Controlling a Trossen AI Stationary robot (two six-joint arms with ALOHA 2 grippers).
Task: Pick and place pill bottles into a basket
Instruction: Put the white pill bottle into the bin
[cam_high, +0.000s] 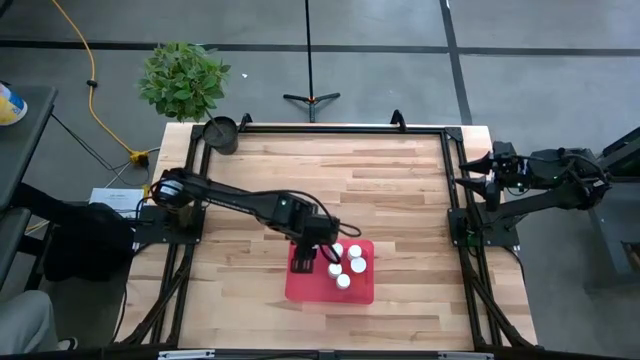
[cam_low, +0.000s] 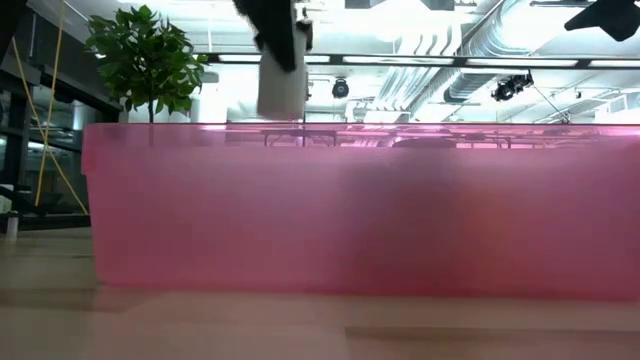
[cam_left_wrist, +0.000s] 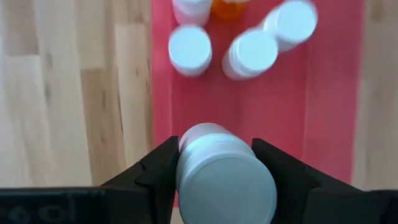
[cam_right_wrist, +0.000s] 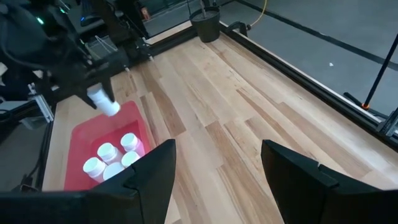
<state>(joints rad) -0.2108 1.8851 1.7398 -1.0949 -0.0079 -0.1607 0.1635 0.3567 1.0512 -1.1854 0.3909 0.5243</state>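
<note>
Left wrist view: white round-capped pill bottle (cam_left_wrist: 221, 177) over red basket (cam_left_wrist: 329, 93).

Both arms are dark with slender jointed links; the left gripper (cam_left_wrist: 217, 180) and right gripper (cam_right_wrist: 217, 180) carry broad, angular black fingers.

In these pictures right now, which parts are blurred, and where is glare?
Low view: the red tray fills the frame as a soft, blurred wall; ceiling lights glare bright behind. Left wrist view: the held pill bottle between the left gripper fingers looks soft, as do the bottles beyond. High view: even light.
</note>
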